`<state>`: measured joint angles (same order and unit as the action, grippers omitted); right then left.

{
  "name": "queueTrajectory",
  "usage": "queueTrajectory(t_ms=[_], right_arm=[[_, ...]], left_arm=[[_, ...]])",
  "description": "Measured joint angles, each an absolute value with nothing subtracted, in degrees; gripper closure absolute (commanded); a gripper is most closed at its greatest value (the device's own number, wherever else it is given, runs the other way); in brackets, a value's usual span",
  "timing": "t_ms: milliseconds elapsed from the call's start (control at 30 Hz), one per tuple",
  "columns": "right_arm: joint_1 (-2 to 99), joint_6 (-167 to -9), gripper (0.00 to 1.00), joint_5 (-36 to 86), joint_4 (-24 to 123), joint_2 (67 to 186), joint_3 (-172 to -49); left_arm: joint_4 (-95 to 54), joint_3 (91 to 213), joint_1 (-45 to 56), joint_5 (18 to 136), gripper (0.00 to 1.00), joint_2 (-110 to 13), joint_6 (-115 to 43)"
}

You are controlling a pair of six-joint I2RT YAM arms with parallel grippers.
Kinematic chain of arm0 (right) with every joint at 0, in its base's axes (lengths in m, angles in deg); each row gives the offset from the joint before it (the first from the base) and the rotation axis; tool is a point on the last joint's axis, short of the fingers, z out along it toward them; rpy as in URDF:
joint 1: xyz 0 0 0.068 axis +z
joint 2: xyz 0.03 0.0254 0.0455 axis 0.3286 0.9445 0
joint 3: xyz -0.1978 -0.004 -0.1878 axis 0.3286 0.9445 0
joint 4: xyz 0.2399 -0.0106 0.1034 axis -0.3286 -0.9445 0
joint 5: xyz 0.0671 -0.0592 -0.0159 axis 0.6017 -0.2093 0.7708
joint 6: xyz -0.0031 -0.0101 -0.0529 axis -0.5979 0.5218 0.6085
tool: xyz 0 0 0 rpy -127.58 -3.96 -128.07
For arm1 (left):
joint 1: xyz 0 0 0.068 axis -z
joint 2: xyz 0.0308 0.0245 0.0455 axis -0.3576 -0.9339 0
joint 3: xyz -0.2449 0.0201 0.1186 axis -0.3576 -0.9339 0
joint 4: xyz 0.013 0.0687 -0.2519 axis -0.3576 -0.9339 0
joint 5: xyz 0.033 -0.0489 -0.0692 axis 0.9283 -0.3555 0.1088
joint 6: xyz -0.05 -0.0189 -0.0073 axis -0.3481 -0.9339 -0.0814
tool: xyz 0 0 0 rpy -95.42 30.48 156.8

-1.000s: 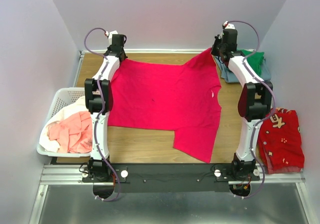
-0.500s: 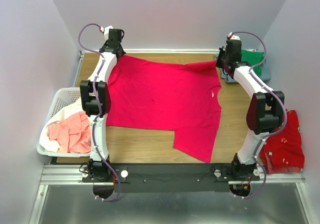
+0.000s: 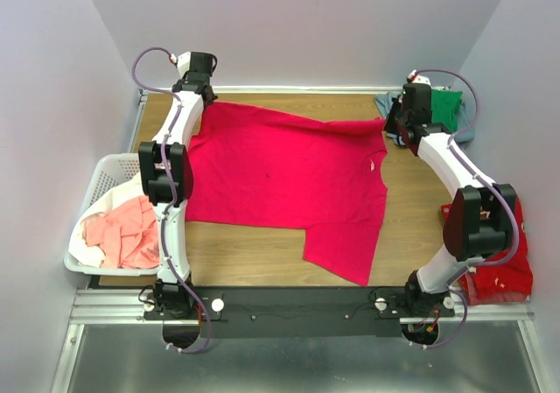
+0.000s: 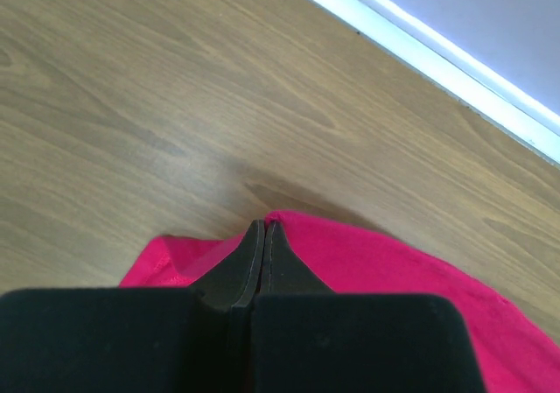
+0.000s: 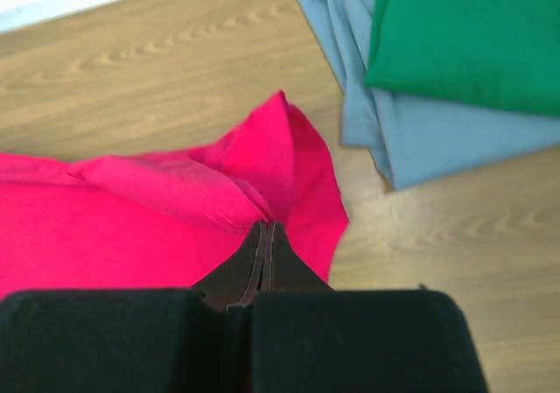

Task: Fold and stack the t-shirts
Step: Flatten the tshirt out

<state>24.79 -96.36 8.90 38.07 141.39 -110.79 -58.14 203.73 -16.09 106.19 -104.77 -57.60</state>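
The crimson-pink t-shirt [image 3: 289,174] lies spread on the wooden table, one part hanging toward the front edge. My left gripper [image 3: 203,95] is shut on its far left corner [image 4: 367,262] at the table's back. My right gripper [image 3: 394,123] is shut on its far right corner [image 5: 262,174], well above the table. A folded green t-shirt [image 5: 472,34] lies on a folded grey-blue one [image 5: 420,139] at the back right, just beyond my right gripper. Salmon-pink [image 3: 127,231] and white cloth lie in the basket.
A white lattice basket [image 3: 105,174] stands at the left edge. A red patterned cloth [image 3: 503,244] lies at the right edge. The back wall rail [image 4: 420,38] runs close behind my left gripper.
Both grippers have moved outward, drawing the shirt's far edge flatter; the raised right corner has shifted right.
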Motion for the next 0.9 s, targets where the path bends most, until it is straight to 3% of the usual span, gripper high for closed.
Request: queueTrajectory(t_ms=[900], right_arm=[[24.8,-99.7,0.99,9.3,34.0,131.9,-97.7]], left_arm=[[-54.9,180.1,-16.8,99.5,1.00,-92.4,-64.2]])
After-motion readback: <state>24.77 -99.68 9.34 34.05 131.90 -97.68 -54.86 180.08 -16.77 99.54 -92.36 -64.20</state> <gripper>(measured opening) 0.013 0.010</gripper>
